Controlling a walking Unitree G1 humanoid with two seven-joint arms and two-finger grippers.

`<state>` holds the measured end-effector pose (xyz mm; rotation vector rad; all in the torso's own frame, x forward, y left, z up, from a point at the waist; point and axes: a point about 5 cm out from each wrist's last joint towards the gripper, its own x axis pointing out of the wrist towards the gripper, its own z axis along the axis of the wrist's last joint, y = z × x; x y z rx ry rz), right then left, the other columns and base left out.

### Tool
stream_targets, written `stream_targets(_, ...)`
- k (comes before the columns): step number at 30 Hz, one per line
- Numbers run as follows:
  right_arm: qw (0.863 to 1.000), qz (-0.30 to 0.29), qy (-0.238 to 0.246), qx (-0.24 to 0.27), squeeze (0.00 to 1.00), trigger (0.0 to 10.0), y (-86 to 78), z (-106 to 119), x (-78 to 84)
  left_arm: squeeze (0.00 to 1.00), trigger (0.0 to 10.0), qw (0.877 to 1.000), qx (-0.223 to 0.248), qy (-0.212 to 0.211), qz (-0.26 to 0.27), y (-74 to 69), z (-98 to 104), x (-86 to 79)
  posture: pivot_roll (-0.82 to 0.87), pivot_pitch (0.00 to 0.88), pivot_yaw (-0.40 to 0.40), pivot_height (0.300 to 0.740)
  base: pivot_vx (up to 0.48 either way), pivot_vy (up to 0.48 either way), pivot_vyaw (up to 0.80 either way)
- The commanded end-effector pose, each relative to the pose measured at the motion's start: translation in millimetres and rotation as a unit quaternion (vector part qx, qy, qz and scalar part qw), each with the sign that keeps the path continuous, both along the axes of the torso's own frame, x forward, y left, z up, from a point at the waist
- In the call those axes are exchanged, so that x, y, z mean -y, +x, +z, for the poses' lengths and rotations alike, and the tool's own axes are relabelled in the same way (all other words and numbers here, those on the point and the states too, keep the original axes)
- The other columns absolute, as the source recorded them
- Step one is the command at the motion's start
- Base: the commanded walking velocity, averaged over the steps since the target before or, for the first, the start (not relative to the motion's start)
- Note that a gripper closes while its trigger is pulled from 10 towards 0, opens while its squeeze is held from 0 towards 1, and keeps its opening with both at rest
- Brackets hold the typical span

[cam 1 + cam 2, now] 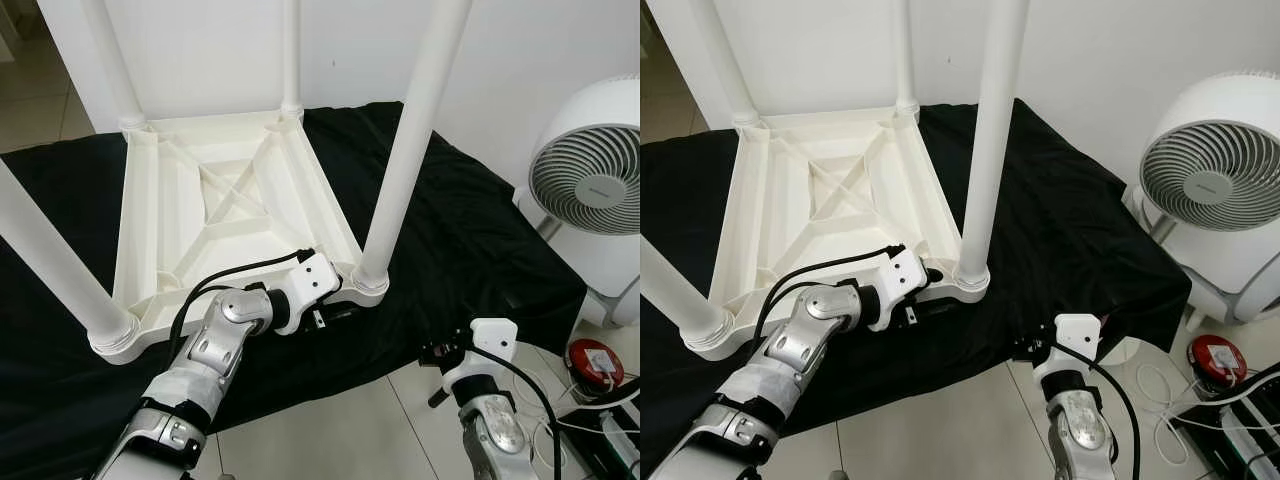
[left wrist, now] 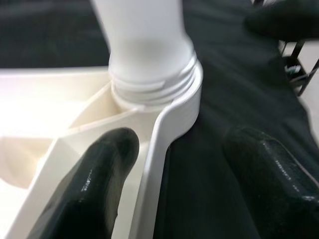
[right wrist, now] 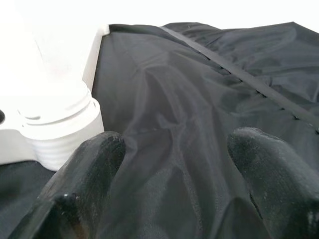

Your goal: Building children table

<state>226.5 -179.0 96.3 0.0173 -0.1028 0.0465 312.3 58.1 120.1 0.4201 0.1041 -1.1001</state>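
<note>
No text can be read; the fan [image 1: 590, 190] has a small logo at its hub, too small to read.

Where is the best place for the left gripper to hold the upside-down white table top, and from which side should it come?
Probably the raised side rim of the table top just beside the near right leg. The left gripper is open and straddles that thin upright rim, one finger inside the tray, one outside over the black cloth. Come from the robot's near side, low, clear of the round leg socket.
</note>
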Motion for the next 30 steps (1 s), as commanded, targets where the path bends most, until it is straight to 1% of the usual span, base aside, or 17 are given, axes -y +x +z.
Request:
stream_targets(1, 1.000, -0.004, 0.001, 0.003, 0.00, 10.0, 0.1, 0.1, 0.0, 0.00, 10.0, 0.989, 0.041, 0.002, 0.142, 15.0, -1.1, -9.2, -0.10, 0.035, -0.009, 0.740, 0.000, 0.000, 0.00)
stream_targets(2, 1.000, -0.003, 0.002, 0.004, 0.00, 10.0, 0.8, 0.4, -0.8, 0.00, 10.0, 0.987, 0.035, 0.005, 0.159, 17.8, -2.4, -11.5, -0.10, 0.036, -0.007, 0.740, 0.000, 0.000, 0.00)
stream_targets(3, 1.000, -0.003, 0.002, 0.004, 0.00, 10.0, 0.8, 0.4, -0.8, 0.00, 10.0, 0.987, 0.035, 0.005, 0.159, 17.8, -2.4, -11.5, -0.10, 0.036, -0.007, 0.740, 0.000, 0.000, 0.00)
stream_targets(4, 1.000, -0.003, 0.002, 0.004, 0.00, 10.0, 1.2, 0.3, -1.4, 0.00, 9.0, 0.984, 0.033, 0.006, 0.174, 20.4, -2.6, -13.7, -0.10, 0.036, -0.005, 0.740, 0.000, 0.000, 0.00)
stream_targets(6, 1.000, -0.003, 0.002, 0.004, 0.00, 10.0, 1.2, 0.3, -1.4, 0.00, 9.0, 0.984, 0.033, 0.006, 0.174, 20.4, -2.6, -13.7, -0.10, 0.036, -0.005, 0.740, 0.000, 0.000, 0.00)
stream_targets(7, 1.000, -0.004, 0.003, 0.005, 0.00, 10.0, 1.5, 0.2, -2.8, 0.00, 6.9, 0.979, 0.033, 0.008, 0.202, 25.4, -2.9, -18.4, -0.10, 0.038, -0.004, 0.740, 0.000, 0.000, 0.00)
stream_targets(8, 1.000, -0.004, 0.003, 0.005, 0.00, 10.0, 1.5, 0.2, -2.8, 0.00, 6.9, 0.979, 0.033, 0.008, 0.202, 25.4, -2.9, -18.4, -0.10, 0.038, -0.004, 0.740, 0.000, 0.000, 0.00)
stream_targets(9, 1.000, -0.005, 0.003, 0.005, 0.00, 10.0, 1.6, 0.1, -3.6, 0.00, 3.6, 0.977, 0.035, 0.010, 0.211, 27.3, -2.6, -20.6, -0.10, 0.038, -0.003, 0.740, 0.000, 0.000, 0.00)
stream_targets(13, 1.000, -0.005, 0.003, 0.006, 0.00, 10.0, 1.7, 0.1, -4.5, 0.00, 3.4, 0.974, 0.033, 0.008, 0.223, 29.7, -2.2, -24.0, -0.10, 0.038, -0.003, 0.740, 0.000, 0.000, 0.00)
stream_targets(14, 1.000, -0.005, 0.003, 0.005, 0.00, 10.0, 1.8, -0.1, -4.5, 0.00, 0.0, 0.973, 0.032, 0.010, 0.228, 30.6, -2.3, -25.9, -0.10, 0.038, 0.001, 0.740, 0.000, 0.000, 0.00)
stream_targets(18, 1.000, -0.007, 0.002, 0.005, 0.00, 10.0, 2.0, -0.6, -4.5, 0.00, 0.0, 0.971, 0.035, 0.017, 0.235, 31.7, -3.0, -30.1, -0.10, 0.040, 0.004, 0.740, 0.000, 0.000, 0.00)
stream_targets(21, 1.000, -0.009, 0.001, 0.005, 0.00, 10.0, 1.4, -1.0, -4.7, 0.00, 0.0, 0.967, 0.035, 0.019, 0.250, 32.1, -3.9, -40.7, -0.10, 0.043, 0.006, 0.740, 0.000, 0.000, 0.00)
stream_targets(22, 1.000, -0.009, 0.001, 0.005, 0.00, 10.0, 1.4, -1.0, -4.7, 0.00, 0.0, 0.967, 0.035, 0.019, 0.250, 32.1, -3.9, -40.7, -0.10, 0.043, 0.006, 0.740, 0.000, 0.000, 0.00)
stream_targets(24, 1.000, -0.009, 0.001, 0.003, 0.00, 10.0, 1.0, -2.2, -5.6, 0.00, 0.0, 0.963, 0.034, 0.022, 0.266, 31.6, -5.2, -50.6, -0.09, 0.047, 0.004, 0.740, 0.000, 0.000, 0.00)
stream_targets(26, 1.000, -0.008, 0.001, 0.002, 0.00, 10.0, 0.7, -2.7, -6.2, 0.00, 0.0, 0.962, 0.033, 0.024, 0.270, 31.2, -5.9, -53.6, -0.09, 0.047, 0.004, 0.740, 0.000, 0.000, 0.00)
stream_targets(28, 1.000, -0.005, 0.001, 0.001, 0.00, 10.0, 0.5, -3.1, -7.8, 0.00, 0.0, 0.957, 0.032, 0.030, 0.286, 28.6, -8.3, -66.0, -0.08, 0.055, 0.002, 0.740, 0.000, 0.000, 0.00)
stream_targets(30, 1.000, -0.004, 0.001, 0.001, 0.00, 10.0, 0.5, -3.2, -8.1, 0.00, 0.0, 0.955, 0.032, 0.032, 0.293, 27.6, -8.9, -70.4, -0.08, 0.055, 0.002, 0.740, 0.000, 0.000, 0.00)
